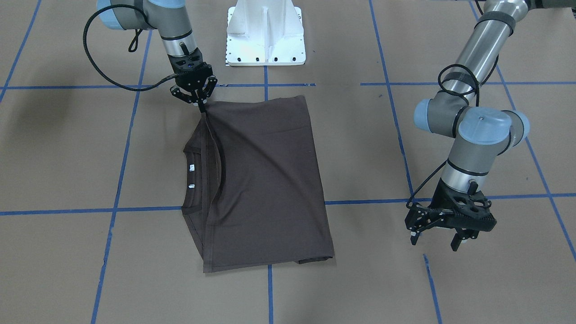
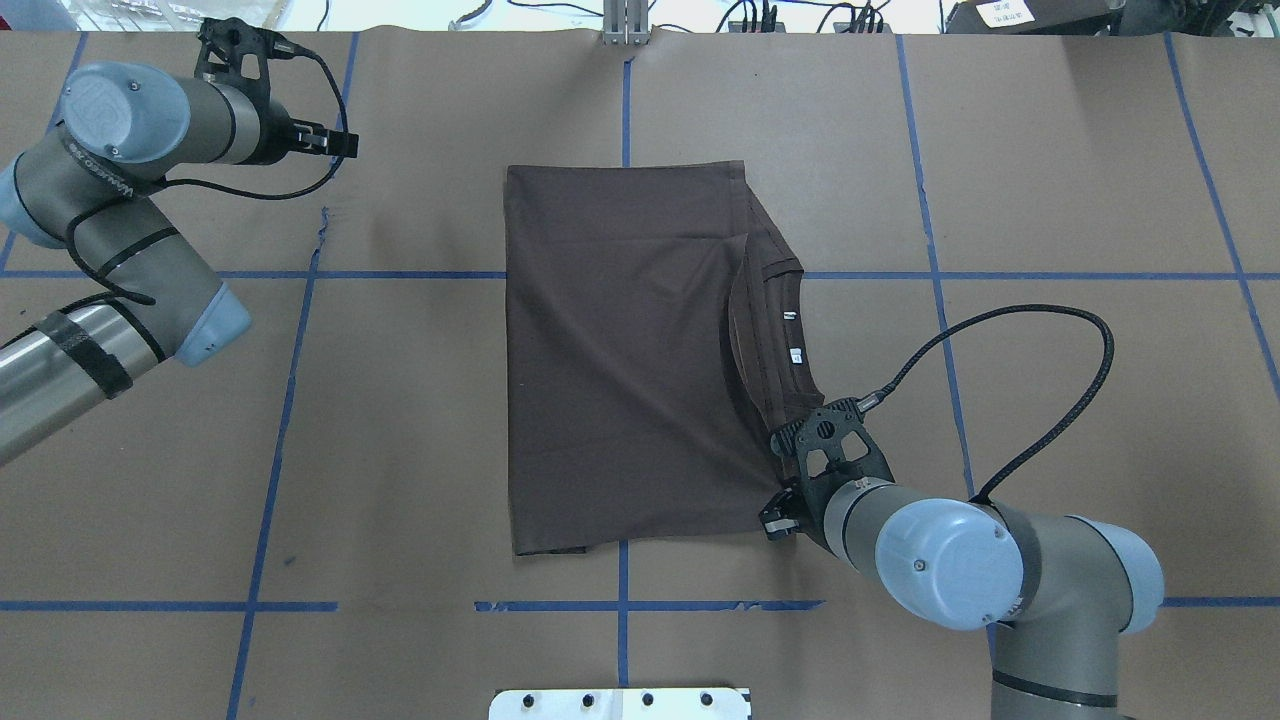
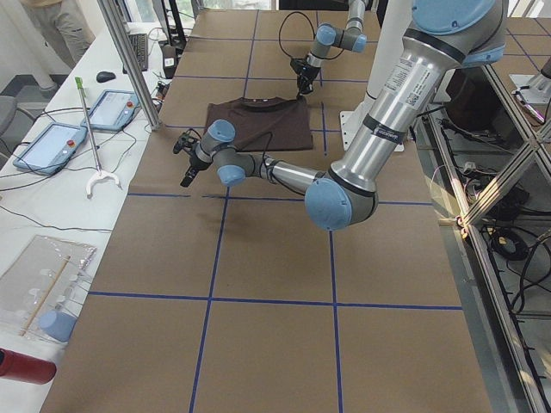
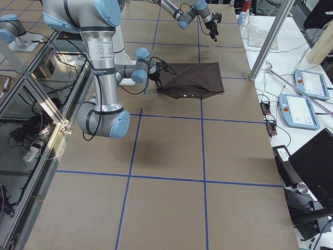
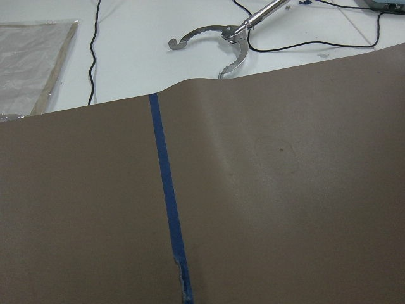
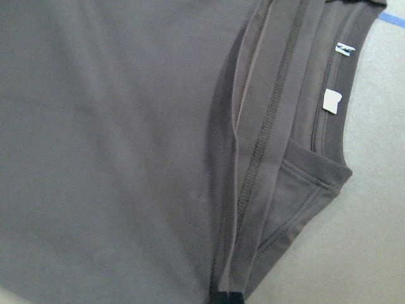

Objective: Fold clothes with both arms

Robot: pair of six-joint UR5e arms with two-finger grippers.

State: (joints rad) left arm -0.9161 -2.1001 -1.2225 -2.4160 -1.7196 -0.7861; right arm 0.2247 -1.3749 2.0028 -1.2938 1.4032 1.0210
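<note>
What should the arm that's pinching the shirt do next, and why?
Probably the right gripper should lower its pinched corner onto the T-shirt and let go. The top layer lies folded flat across the shirt, and only the held corner looks pulled up. The left gripper hangs open off to the side over bare table, holding nothing, so it cannot help here.

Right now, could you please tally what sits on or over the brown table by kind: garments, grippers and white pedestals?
T-shirt: 1
Grippers: 2, the left gripper open over bare table, the right gripper shut on the T-shirt
White pedestal: 1
Total: 4
</note>
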